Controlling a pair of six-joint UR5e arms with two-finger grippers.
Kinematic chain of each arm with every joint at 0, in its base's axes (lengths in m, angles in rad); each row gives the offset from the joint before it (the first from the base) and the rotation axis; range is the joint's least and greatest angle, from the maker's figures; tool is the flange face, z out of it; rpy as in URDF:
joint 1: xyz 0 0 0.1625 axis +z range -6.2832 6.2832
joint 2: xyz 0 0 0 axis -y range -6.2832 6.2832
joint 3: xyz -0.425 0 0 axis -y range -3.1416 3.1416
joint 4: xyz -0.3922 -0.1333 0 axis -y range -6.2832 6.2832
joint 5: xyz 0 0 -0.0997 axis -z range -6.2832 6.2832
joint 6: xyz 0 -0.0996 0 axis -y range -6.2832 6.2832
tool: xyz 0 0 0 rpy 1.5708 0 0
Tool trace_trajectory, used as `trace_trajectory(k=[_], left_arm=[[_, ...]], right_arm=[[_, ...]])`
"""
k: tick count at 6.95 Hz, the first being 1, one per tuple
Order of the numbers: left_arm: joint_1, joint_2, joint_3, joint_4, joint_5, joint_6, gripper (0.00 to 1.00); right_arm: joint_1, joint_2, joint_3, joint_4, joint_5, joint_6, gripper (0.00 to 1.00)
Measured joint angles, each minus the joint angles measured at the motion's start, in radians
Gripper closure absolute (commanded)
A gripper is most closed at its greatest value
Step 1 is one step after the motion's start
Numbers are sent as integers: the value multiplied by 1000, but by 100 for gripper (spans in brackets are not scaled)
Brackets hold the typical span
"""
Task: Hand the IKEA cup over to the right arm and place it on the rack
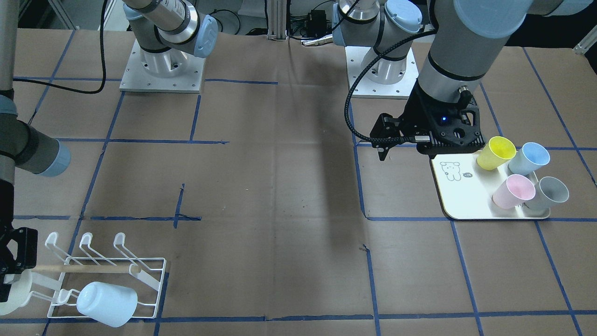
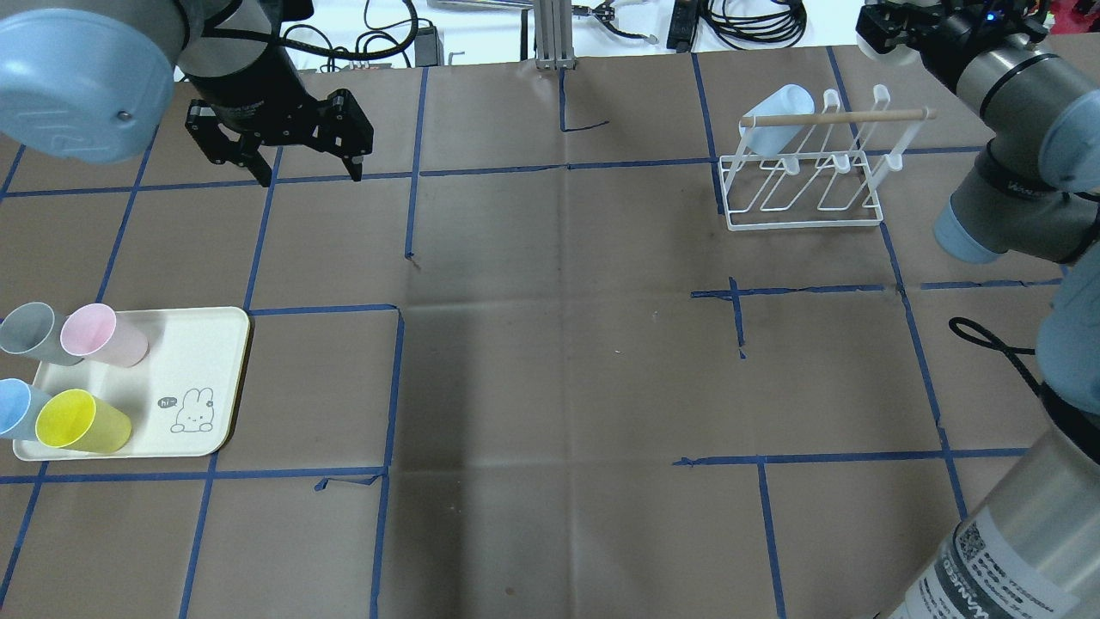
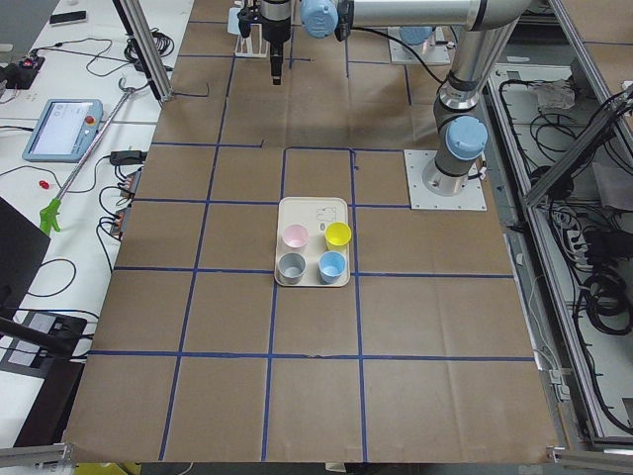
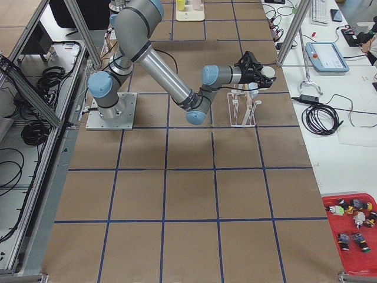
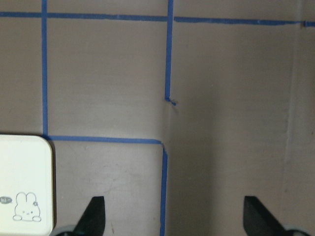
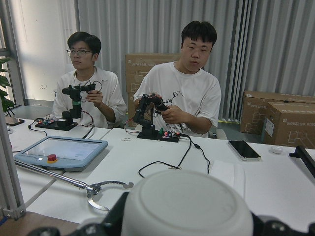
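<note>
My right gripper (image 2: 889, 39) is shut on a white cup (image 6: 187, 209), held at the table's far edge just beyond the rack (image 2: 803, 225). In the front-facing view this gripper (image 1: 9, 268) and the white cup (image 1: 14, 294) sit at the rack's left end (image 1: 93, 269). A pale blue cup (image 2: 778, 112) hangs upside down on a rack prong, also in the front-facing view (image 1: 107, 303). My left gripper (image 2: 292, 163) is open and empty, hovering above the table beyond the tray. Its wrist view shows it (image 5: 174, 216) over bare paper.
A cream tray (image 2: 189, 352) with a rabbit drawing holds a yellow cup (image 2: 82, 421), a blue cup (image 2: 17, 408), a pink cup (image 2: 103, 335) and a grey cup (image 2: 30, 331). Blue tape lines cross the brown table paper. Two operators sit beyond the table's far edge.
</note>
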Motion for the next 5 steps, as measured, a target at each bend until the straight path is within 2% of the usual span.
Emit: trace_trajectory(k=[5], left_arm=[[4,59,-42,8,-4,124,1]], right_arm=[[-19,110,-40,-34,0,-6,88]])
